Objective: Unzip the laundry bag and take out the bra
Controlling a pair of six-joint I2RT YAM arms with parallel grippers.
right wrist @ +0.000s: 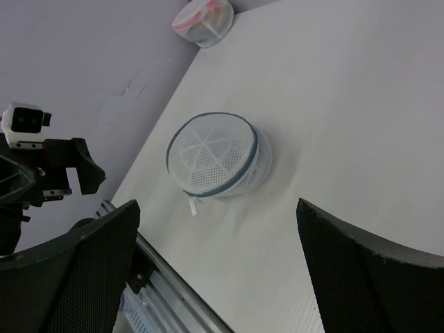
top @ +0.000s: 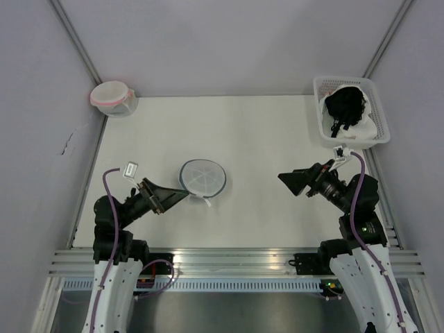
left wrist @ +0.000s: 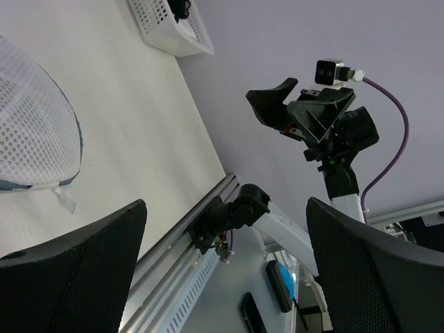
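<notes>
The laundry bag (top: pixel 202 177), a round white mesh pouch with a grey-blue rim and a small white tag (top: pixel 208 202), lies flat on the table; nothing dark shows through its mesh. It also shows in the left wrist view (left wrist: pixel 35 125) and the right wrist view (right wrist: pixel 215 156). The black bra (top: pixel 347 105) lies in the white slotted basket (top: pixel 378 135) at the back right. My left gripper (top: pixel 179 197) (left wrist: pixel 227 208) is open and empty, just left of the bag. My right gripper (top: pixel 288 184) (right wrist: pixel 218 205) is open and empty, well to the bag's right.
A round white pouch with a pink rim (top: pixel 111 97) (right wrist: pixel 202 21) sits at the back left corner. The basket also shows in the left wrist view (left wrist: pixel 170 28). An aluminium rail (top: pixel 222 260) runs along the near edge. Grey walls enclose the table.
</notes>
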